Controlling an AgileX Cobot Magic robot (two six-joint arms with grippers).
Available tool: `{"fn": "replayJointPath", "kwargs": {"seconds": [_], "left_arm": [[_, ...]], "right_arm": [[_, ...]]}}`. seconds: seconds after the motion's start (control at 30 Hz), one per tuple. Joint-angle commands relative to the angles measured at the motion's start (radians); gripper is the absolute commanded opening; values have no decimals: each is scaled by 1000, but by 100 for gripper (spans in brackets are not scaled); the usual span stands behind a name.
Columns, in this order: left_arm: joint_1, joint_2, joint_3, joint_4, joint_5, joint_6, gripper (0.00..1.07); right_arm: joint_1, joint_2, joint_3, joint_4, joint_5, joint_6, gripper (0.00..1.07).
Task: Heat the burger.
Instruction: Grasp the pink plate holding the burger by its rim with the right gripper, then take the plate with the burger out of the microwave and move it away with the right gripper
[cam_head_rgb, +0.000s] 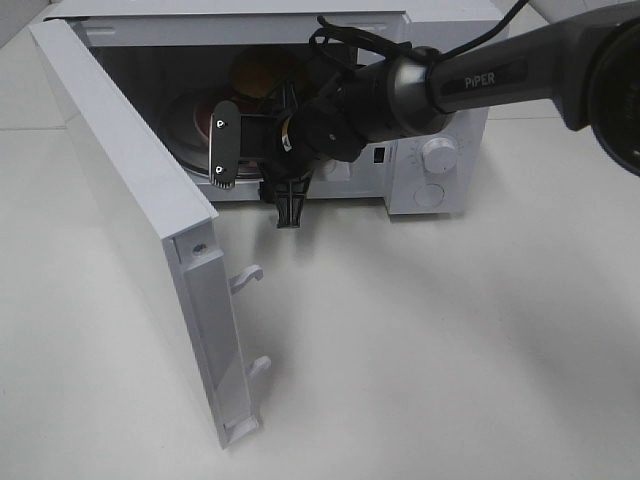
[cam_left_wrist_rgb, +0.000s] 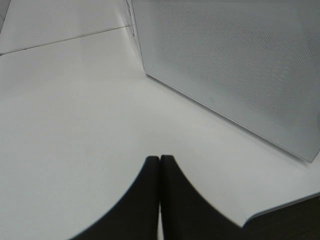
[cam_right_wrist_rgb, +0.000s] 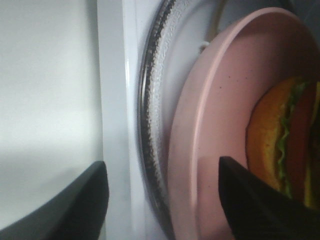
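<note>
My right pincer stands wide and holds nothing, at the mouth of the microwave. Just beyond it the burger sits on the pink plate, which lies on the glass turntable inside. My left pincer is closed on nothing, its fingers pressed together above the white surface near the open door.

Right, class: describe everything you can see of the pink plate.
The plate is round, pale pink with tiny dark specks, matte, with a raised rim. It lies flat on the glass turntable inside the open microwave, carrying the burger. One finger of the open right claw hangs in front of it; contact cannot be told.
</note>
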Motion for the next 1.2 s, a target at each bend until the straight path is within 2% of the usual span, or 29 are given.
{"fn": "replayJointPath", "kwargs": {"seconds": [0.03, 0.27, 0.7, 0.77, 0.8, 0.83, 1.2], "left_arm": [[1, -20, 3, -4, -13, -2, 0], [1, -19, 3, -4, -13, -2, 0], [1, -19, 3, -4, -13, -2, 0], [1, -19, 3, -4, -13, -2, 0], [1, -19, 3, -4, -13, -2, 0], [1, -19, 3, -4, -13, -2, 0], [1, -19, 3, -4, -13, -2, 0]], "right_arm": [[-1, 14, -8, -4, -18, 9, 61], [-1, 26, -8, -4, -12, 9, 57], [-1, 26, -8, -4, -11, 9, 31], [-1, 26, -8, -4, -1, 14, 9], [-1, 26, -8, -4, -1, 14, 9], [-1, 26, -8, -4, 12, 24, 1], [-1, 23, -8, -4, 85, 43, 0]]}}
